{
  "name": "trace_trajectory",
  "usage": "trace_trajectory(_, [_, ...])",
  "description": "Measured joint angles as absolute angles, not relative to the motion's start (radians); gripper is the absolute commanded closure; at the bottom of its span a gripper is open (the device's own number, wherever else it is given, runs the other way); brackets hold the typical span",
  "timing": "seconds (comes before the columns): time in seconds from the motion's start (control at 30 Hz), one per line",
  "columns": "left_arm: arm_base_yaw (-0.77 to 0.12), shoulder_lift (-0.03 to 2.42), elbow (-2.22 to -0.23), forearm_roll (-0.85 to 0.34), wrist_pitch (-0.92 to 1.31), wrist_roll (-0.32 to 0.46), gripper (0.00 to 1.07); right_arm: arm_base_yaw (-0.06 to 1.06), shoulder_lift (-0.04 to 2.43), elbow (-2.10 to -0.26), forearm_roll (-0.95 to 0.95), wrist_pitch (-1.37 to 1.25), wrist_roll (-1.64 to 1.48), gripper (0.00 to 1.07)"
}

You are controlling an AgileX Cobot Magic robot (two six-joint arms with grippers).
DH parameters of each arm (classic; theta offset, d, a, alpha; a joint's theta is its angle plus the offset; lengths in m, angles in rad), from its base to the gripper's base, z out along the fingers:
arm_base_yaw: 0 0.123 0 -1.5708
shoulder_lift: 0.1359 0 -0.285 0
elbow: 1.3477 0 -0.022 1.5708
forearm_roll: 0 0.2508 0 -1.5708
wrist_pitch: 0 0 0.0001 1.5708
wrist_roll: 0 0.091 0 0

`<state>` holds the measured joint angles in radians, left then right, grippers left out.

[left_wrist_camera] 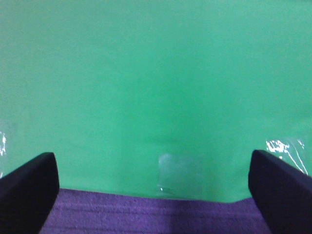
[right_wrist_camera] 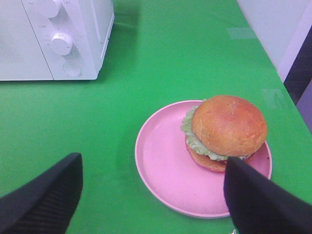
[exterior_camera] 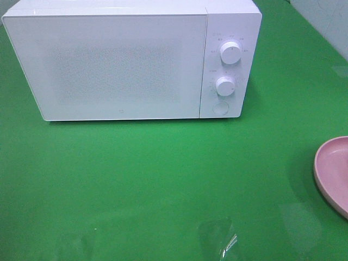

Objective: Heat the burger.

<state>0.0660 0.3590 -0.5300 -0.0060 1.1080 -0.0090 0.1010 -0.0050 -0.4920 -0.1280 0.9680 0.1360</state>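
Green covers the whole surface point(exterior_camera: 163, 174), with a white microwave point(exterior_camera: 130, 60) standing at its far side, door shut. Two round dials point(exterior_camera: 230, 53) sit one above the other on its control panel with a round button point(exterior_camera: 220, 108) below; small markings ring the dials, but they are too fine to read, and no brand name can be made out.

From the high camera only the edge of the pink plate point(exterior_camera: 336, 171) shows, at the right. The right wrist view alone shows the burger point(right_wrist_camera: 226, 131), resting on that plate toward one side. The right tool point(right_wrist_camera: 153, 195) hangs above the surface beside the plate, fingers spread, gripping nothing. The left tool point(left_wrist_camera: 153, 187) shows only in its own view, fingers wide apart over bare green and a purple strip point(left_wrist_camera: 146, 214), possibly the surface's edge.
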Motion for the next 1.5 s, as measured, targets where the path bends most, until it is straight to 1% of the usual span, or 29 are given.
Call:
trace_trajectory(0.13, [0.066,0.277,-0.521,0.0,1.092,-0.005,0.09,0.101,-0.005,-0.492,-0.128,0.968,0.136,0.32])
trace_trajectory(0.17, [0.066,0.203,-0.521,0.0,1.089,0.0,0.09,0.101,-0.005,-0.492,-0.128,0.968,0.136,0.32])
trace_trajectory(0.23, [0.066,0.158,-0.521,0.0,1.089,0.0,0.09,0.101,-0.005,-0.492,-0.128,0.968,0.136,0.32])
trace_trajectory(0.47, [0.066,0.086,-0.517,0.0,1.087,0.0,0.09,0.101,-0.005,-0.492,-0.128,0.968,0.136,0.32])
trace_trajectory(0.57, [0.066,0.011,-0.516,0.0,1.086,0.0,0.09,0.101,-0.005,-0.492,-0.128,0.968,0.136,0.32])
trace_trajectory(1.5, [0.066,-0.005,-0.516,-0.006,1.086,0.0,0.09,0.101,-0.005,-0.492,-0.125,0.968,0.136,0.32])
